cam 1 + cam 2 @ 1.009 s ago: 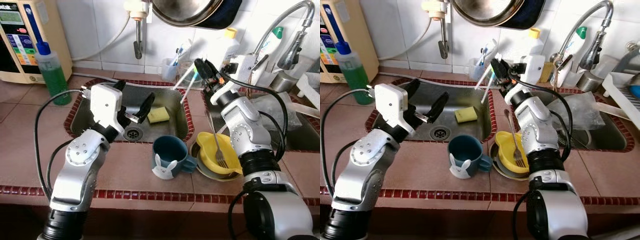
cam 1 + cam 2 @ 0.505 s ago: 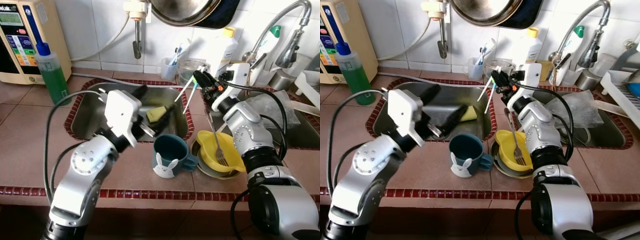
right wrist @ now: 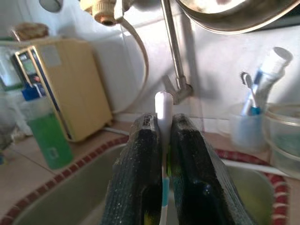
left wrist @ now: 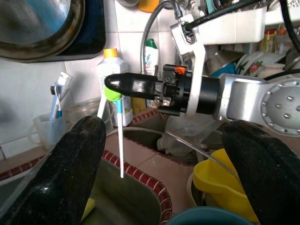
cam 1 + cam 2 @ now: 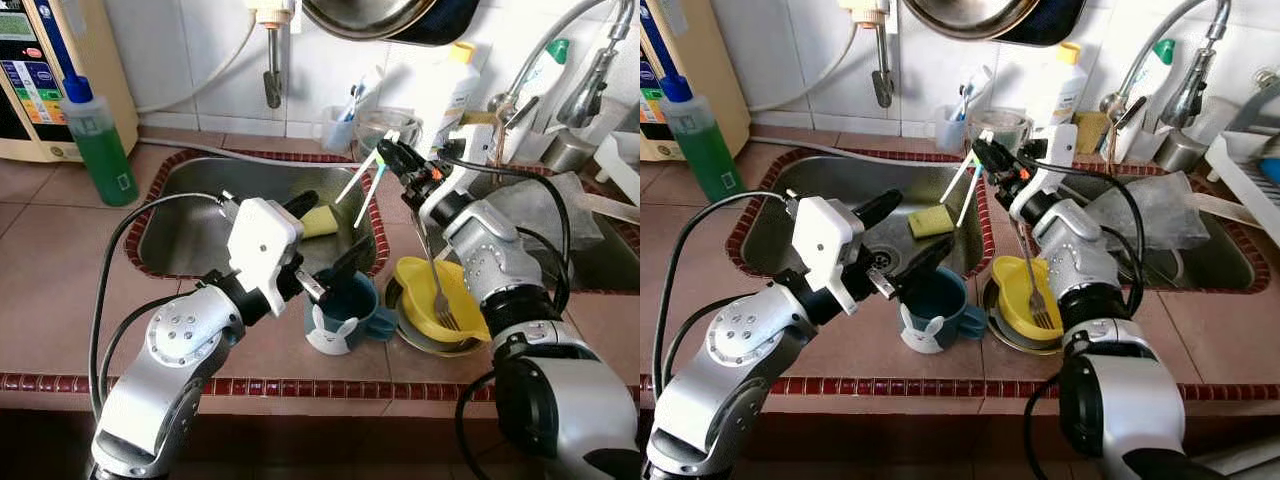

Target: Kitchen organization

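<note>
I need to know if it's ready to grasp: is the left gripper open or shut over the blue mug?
Open: the left gripper has its black fingers spread wide apart above the blue mug.

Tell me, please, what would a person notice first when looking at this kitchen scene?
The right gripper pinches two toothbrushes above the sink, their handles hanging down over the basin. In front, the left gripper reaches with open fingers over a blue mug on the counter edge, beside a yellow bowl with a fork in it.
</note>
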`<state>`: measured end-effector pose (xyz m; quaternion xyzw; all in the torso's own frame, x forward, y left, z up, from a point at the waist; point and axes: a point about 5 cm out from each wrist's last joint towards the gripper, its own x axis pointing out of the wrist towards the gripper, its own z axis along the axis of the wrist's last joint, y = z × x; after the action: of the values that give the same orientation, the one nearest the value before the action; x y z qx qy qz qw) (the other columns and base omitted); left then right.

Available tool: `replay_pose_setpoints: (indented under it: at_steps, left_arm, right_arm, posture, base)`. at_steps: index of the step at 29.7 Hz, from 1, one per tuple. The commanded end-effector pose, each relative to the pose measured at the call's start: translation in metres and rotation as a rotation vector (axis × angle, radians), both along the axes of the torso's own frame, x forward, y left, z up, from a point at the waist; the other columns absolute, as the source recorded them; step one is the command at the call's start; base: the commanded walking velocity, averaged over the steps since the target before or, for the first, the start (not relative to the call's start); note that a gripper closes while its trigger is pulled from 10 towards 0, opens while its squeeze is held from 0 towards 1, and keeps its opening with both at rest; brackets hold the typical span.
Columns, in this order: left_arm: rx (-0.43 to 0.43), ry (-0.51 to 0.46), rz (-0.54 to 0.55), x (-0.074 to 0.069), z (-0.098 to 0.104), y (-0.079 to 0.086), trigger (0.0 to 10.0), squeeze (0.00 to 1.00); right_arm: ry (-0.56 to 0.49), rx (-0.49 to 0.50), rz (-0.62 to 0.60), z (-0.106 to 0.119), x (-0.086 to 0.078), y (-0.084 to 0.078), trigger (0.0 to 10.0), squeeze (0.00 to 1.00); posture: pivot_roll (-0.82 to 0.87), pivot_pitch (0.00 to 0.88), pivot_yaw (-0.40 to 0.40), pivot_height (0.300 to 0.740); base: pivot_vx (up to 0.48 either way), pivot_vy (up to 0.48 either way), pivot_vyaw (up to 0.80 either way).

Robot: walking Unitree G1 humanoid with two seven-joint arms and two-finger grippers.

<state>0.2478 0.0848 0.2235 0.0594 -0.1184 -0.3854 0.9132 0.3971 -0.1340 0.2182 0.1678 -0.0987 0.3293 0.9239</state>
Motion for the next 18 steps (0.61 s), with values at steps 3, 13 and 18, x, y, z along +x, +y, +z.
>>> replay_pose_setpoints:
  at_steps: [3,13,18]
  left_arm:
    - [0.021,-0.005,0.000,-0.005,0.004,0.000,10.0,0.00]
    - [0.020,0.003,0.002,-0.013,0.014,0.001,10.0,0.00]
    - [0.016,0.003,-0.009,-0.015,0.018,-0.002,10.0,0.00]
  right_arm:
    - [0.006,0.053,0.012,0.008,0.003,0.001,10.0,0.00]
    - [0.059,0.090,0.034,0.011,0.008,0.007,10.0,0.00]
    - [0.080,0.103,0.056,0.015,0.010,0.010,10.0,0.00]
  posture:
    - [0.04,0.150,-0.061,0.740]
    - [0.05,0.212,-0.057,0.740]
    - [0.05,0.225,-0.059,0.740]
  base:
    - [0.000,0.000,0.00]
    - [0.000,0.000,0.00]
    - [0.000,0.000,0.00]
